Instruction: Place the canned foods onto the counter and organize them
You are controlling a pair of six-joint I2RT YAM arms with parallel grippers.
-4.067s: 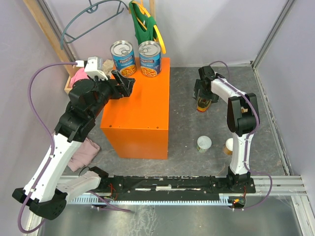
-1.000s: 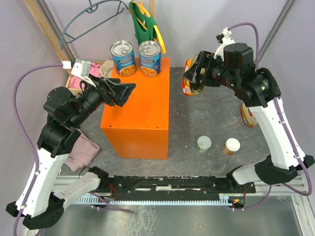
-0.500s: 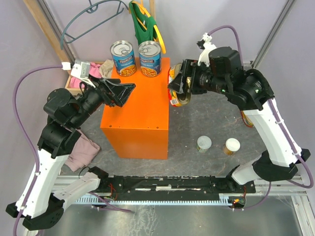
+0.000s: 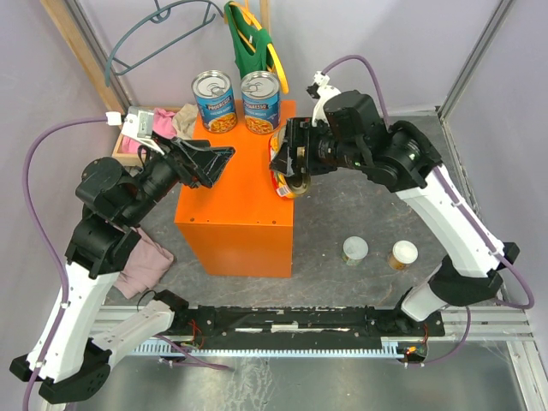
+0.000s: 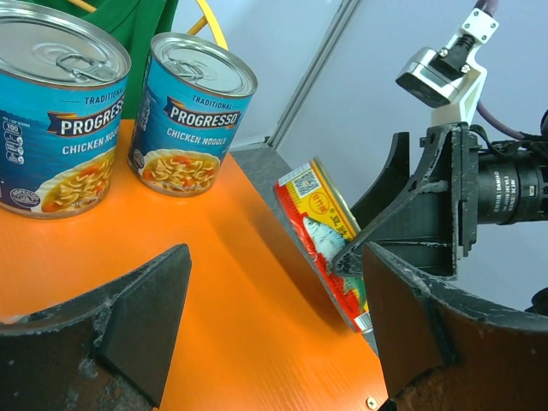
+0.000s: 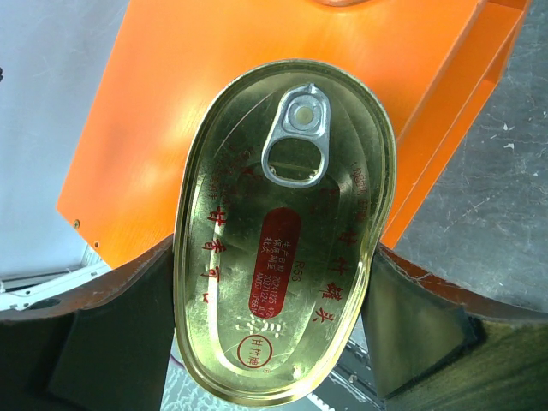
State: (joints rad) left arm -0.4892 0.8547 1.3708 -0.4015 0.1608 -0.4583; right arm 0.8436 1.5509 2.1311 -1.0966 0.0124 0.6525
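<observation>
Now that the flat oval yellow-red tin (image 6: pixel 282 257) has been swung over from the right, clamped in the right pincer (image 4: pixel 288 168) at the edge of the big orange box counter (image 4: pixel 238 201), its set-down looks next, with the left pincer (image 4: pixel 216 159) held open, empty.

Counter (image 4: pixel 244 205): plain orange, unpatterned. Tall cans (image 4: pixel 214 100) (image 4: pixel 261 102): blue labels, white lettering, yellow soup picture, silver tops. Oval tin (image 6: pixel 278 231): gold lid printed red; side label yellow and red with fish picture. Small cans (image 4: pixel 355 249) (image 4: pixel 403 252): white lids. Floor (image 4: pixel 342 214): mottled grey. Arm cables (image 4: pixel 349 58): purple. Cloth at back (image 4: pixel 248 43): green. Crumpled cloth (image 4: pixel 147 265): dusty pink.
</observation>
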